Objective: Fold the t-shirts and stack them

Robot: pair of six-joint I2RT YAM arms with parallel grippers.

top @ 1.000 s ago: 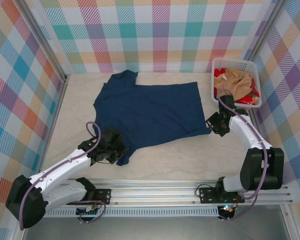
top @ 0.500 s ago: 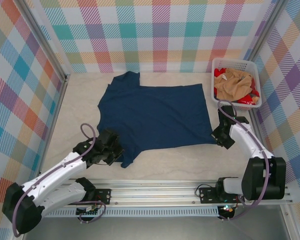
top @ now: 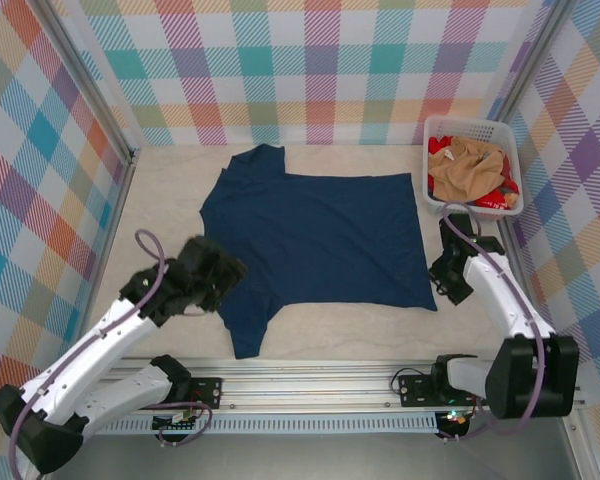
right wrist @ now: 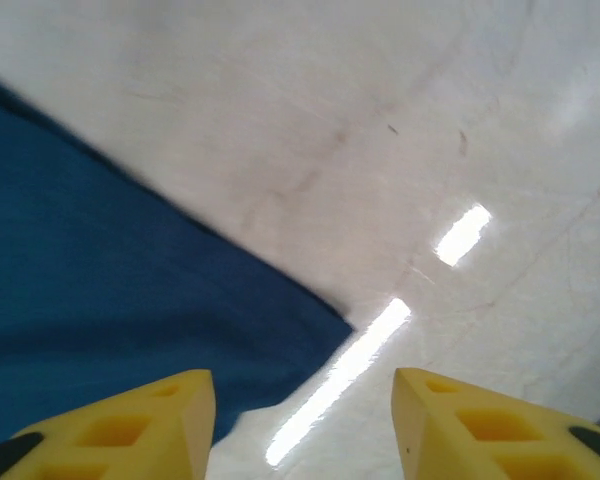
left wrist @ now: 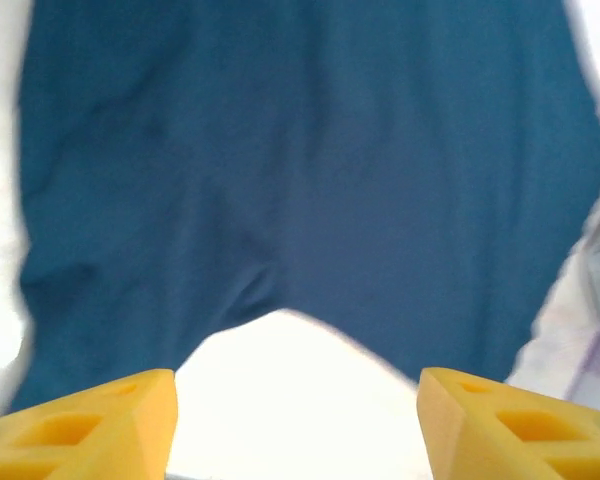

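Along the near edge: a metal rail (top: pixel 320 385) carries both arm bases, left arm on the left and right arm on the right.
Left gripper (top: pixel 223 272): over the near left of the table (top: pixel 160 210), at the left edge of the navy t-shirt (top: pixel 320 235). In the left wrist view (left wrist: pixel 295 400) its yellow fingers (left wrist: pixel 100 420) stand wide apart with nothing between them, and blue cloth (left wrist: pixel 300 170) lies beyond.
Right gripper (top: pixel 446 284): near right, just beside the shirt's near right corner. In the right wrist view (right wrist: pixel 302 400) the fingers (right wrist: pixel 470 425) are parted and grip nothing, with the cloth corner (right wrist: pixel 130 300) and bare table (right wrist: pixel 380 120) ahead.
Navy t-shirt: spread flat across the middle of the table, plain side up. One sleeve points toward the near edge, the neck end lies far left and the straight hem is on the right.
Basket (top: pixel 432 135): white plastic, in the far right corner, only a narrow gap from the navy shirt.
Basket contents: a crumpled tan-orange t-shirt (top: pixel 465 160) on top, with a red t-shirt (top: pixel 498 190) showing at its near right side.
Walls (top: pixel 310 60): pastel plaid panels on the left, far and right sides.
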